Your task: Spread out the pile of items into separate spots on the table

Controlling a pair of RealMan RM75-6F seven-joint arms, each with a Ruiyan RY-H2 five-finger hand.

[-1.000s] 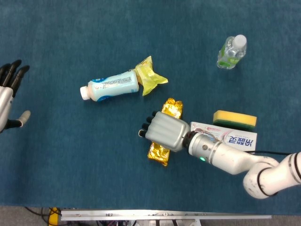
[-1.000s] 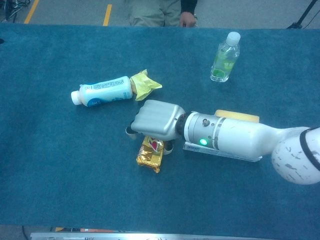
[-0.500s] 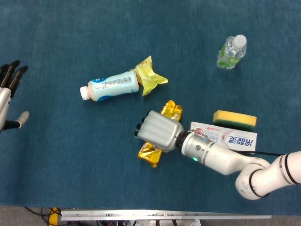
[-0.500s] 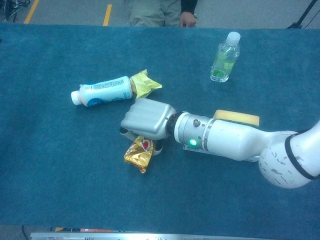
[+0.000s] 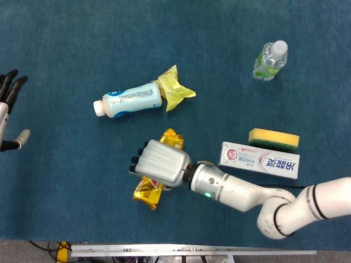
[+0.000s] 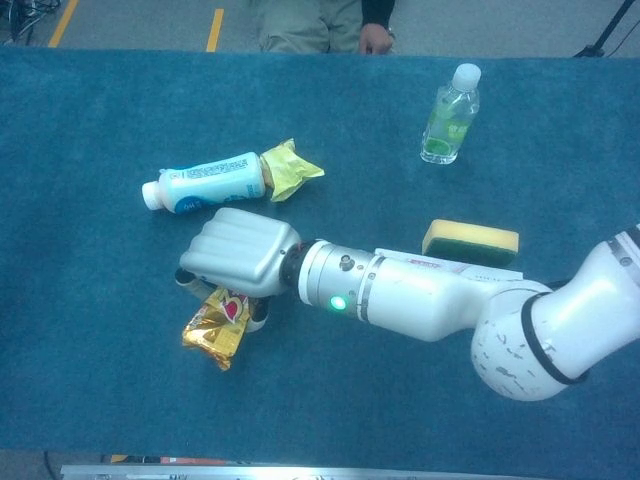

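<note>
— Fingers (image 6: 190, 280) of the right hand (image 5: 159, 163) — what have they got?

— They curl down over the gold snack packet (image 5: 147, 193) and grip it. In the chest view the packet's gold and red end sticks out below the palm, and in the head view another gold end shows above the hand.

— Taking that packet as the mark, where is everything else?

— The white and blue bottle (image 5: 130, 100) lies on its side further up the desk (image 5: 66, 197) from the packet, cap pointing left, with a yellow wrapper (image 5: 175, 89) touching its base. The toothpaste box (image 5: 259, 160) lies flat off to the packet's right, and a yellow sponge (image 5: 273, 138) sits just beyond that box, close against its far edge. A clear water bottle (image 5: 270, 61) stands upright well apart from the packet, far up and right.

— And the left hand (image 5: 10, 112)?

— Far left of the packet at the frame edge in the head view, holding nothing, dark fingers (image 5: 11, 87) straight and apart, thumb out to the side.

— Anything past the desk?

— A person's hand (image 6: 375, 38) shows at the far edge in the chest view.
</note>
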